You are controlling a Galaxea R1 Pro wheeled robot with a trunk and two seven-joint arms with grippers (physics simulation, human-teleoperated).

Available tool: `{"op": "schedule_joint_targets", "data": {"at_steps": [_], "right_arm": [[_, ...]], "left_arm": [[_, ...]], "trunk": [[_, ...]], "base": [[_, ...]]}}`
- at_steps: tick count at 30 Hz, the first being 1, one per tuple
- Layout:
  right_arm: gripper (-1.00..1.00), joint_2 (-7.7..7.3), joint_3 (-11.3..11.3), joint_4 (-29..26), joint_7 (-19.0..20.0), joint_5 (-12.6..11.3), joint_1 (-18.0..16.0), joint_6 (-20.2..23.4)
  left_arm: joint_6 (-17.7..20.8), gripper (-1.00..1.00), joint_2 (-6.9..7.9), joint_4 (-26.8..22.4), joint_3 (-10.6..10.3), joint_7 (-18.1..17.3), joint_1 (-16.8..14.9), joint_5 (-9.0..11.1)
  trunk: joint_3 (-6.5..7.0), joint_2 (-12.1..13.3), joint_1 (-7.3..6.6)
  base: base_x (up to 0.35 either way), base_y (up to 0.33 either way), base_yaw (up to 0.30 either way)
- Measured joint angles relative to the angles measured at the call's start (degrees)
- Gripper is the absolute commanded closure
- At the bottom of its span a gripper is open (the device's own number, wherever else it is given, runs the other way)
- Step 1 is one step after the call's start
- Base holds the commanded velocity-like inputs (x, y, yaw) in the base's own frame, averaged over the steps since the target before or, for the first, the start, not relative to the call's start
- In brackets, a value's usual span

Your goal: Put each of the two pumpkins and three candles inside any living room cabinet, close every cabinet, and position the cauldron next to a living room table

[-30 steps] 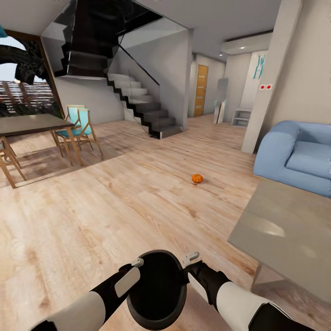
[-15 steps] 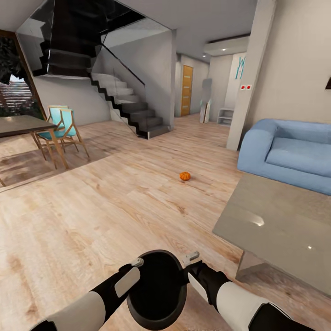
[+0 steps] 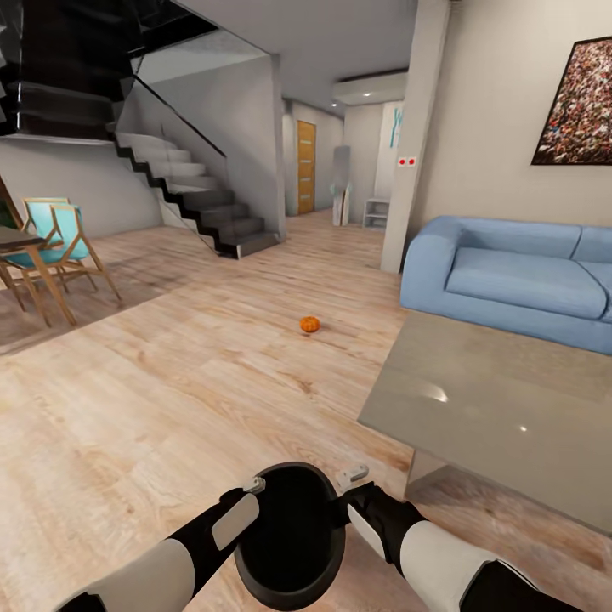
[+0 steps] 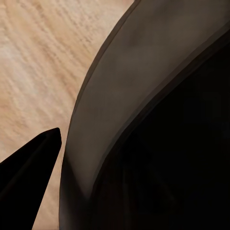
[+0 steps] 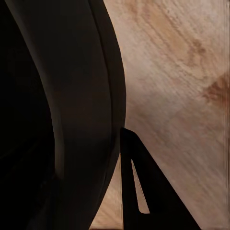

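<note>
Between our two arms, low in the head view, we carry the cauldron (image 3: 289, 535), a black, round-bellied pot with its open mouth facing up. Our left pincer (image 3: 252, 488) sits at one side of the rim and our right pincer (image 3: 350, 474) at the opposite side. In each wrist view one dark finger lies just outside the thick curved wall, so each pincer seems to straddle the rim and pinch it, though we cannot make out the inner fingers and cannot tell how firmly they close. We judge the cauldron stiff and fairly heavy, with a smooth, possibly slippery wall. Taking it at two opposite points of the rim, as we do now, looks like the sound way to hold it, provided both arms move together so it neither tips nor slides. Ahead on the wooden floor (image 3: 170, 399), well apart from us, lies one small orange pumpkin (image 3: 309, 324). It looks light and firm, but round and ribbed enough to roll, so a grip across its widest part would suit it. To our right stands a low grey coffee table, with a blue sofa (image 3: 510, 280) behind it; the cauldron belongs beside that table.
</note>
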Motion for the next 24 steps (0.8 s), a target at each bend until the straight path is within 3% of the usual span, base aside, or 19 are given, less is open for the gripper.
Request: {"op": "schedule_joint_targets", "data": {"at_steps": [11, 24], "right_arm": [[1.00, 0.00, -0.11, 0.01, 0.02, 0.09, 0.00, -0.03], [1.00, 0.00, -0.12, 0.01, 0.02, 0.09, 0.00, -0.06]], "left_arm": [[-0.02, 1.00, 0.00, -0.03, -0.02, 0.03, 0.00, 0.00], [-0.02, 1.00, 0.00, -0.04, -0.02, 0.04, 0.00, -0.02]], "trunk": [[0.01, 0.00, 0.00], [0.45, 0.00, 0.00]], "base": [[0.000, 0.000, -0.079], [0.000, 0.000, -0.255]]}}
